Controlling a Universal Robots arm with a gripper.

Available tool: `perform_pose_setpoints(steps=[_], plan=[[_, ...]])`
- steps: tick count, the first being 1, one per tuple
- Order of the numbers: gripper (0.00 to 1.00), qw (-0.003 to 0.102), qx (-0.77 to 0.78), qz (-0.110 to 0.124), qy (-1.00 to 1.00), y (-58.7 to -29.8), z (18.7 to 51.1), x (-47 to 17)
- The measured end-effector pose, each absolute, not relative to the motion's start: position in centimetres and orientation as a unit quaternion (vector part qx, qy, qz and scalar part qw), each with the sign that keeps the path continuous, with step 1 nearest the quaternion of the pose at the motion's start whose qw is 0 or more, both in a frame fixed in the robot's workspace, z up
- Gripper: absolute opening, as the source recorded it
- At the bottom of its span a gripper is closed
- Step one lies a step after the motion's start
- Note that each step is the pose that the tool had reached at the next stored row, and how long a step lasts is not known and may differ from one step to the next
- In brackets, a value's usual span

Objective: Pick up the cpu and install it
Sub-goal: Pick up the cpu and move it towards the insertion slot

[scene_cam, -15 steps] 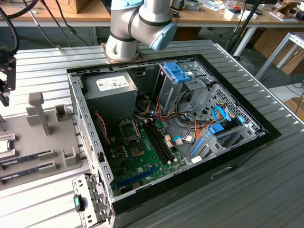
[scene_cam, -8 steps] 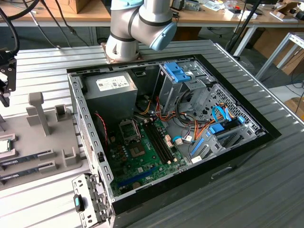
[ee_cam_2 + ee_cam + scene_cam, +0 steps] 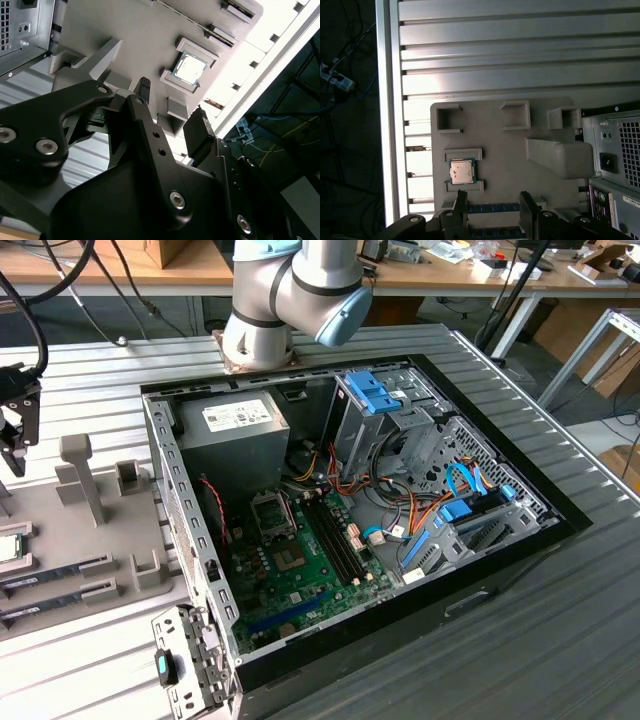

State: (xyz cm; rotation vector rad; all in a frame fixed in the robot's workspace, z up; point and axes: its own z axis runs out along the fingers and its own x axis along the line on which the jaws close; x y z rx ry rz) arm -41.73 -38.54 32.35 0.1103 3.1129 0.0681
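**Over the tray: open gripper hangs clear of the cpu**

At the exterior view's left edge, the gripper [image 3: 12, 445] hangs over the grey tray [image 3: 110, 530], well apart from the open case [image 3: 190, 510] in the middle of the slatted table [image 3: 560, 640]. Its two fingers [image 3: 200, 132] stand spread with nothing between them.

The cpu [image 3: 8, 547] lies flat on the tray, silver top up, seated between two raised brackets. In both wrist views it sits beyond the fingertips and below them, untouched. It is nearer one finger than the other, off the line that runs midway between them. In the first wrist view the cpu [image 3: 462, 171] is just past one fingertip, and the memory sticks [image 3: 492, 207] lie on the tray under the gap between the fingers. The case's rear panel [image 3: 615, 155] stands just beside the tray's edge.
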Motion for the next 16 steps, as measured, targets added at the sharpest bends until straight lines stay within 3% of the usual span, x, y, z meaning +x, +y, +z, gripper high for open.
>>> perform_pose_setpoints(steps=[16], plan=[[0.54, 0.013, 0.035, 0.022, 0.999, -38.5, 30.8, -41.9]])
